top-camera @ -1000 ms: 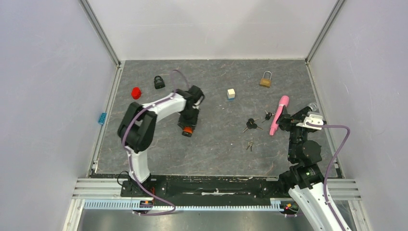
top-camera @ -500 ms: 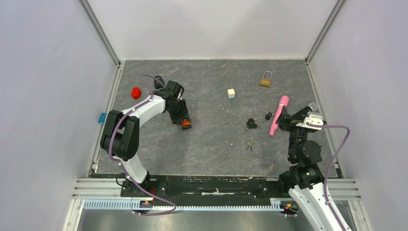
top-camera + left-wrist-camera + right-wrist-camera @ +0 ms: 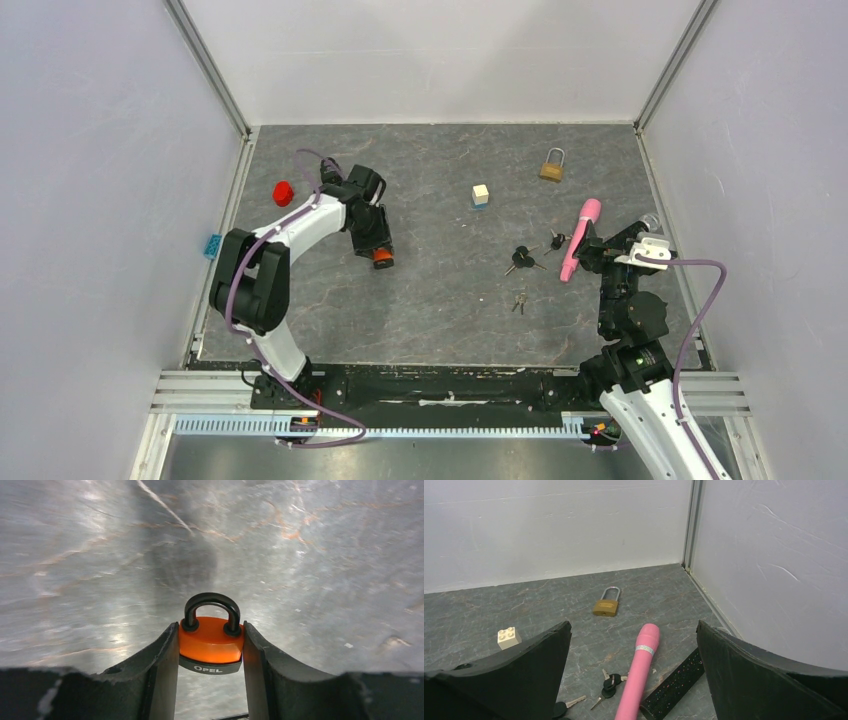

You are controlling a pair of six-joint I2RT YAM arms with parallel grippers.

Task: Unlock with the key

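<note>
My left gripper (image 3: 381,257) is shut on an orange padlock (image 3: 211,644) with a black shackle, which it holds by its two sides low over the mat. The padlock also shows in the top view (image 3: 382,259), left of centre. Black-headed keys (image 3: 521,259) lie on the mat right of centre, with a second pair (image 3: 556,239) and a small silver key set (image 3: 519,300) nearby. The right wrist view shows keys (image 3: 612,682) too. My right gripper (image 3: 588,248) is open and empty, hovering near a pink cylinder (image 3: 639,672), to the right of the keys.
A brass padlock (image 3: 551,166) lies at the back right. A cream brick (image 3: 481,194) sits mid-back. A red piece (image 3: 283,192) and a blue piece (image 3: 212,245) are at the left. A black glittery tube (image 3: 674,682) lies beside the pink cylinder (image 3: 580,238). Walls enclose the mat.
My left gripper has carried the orange padlock slightly up and back over the last second, and is still moving. The right arm has not moved.
</note>
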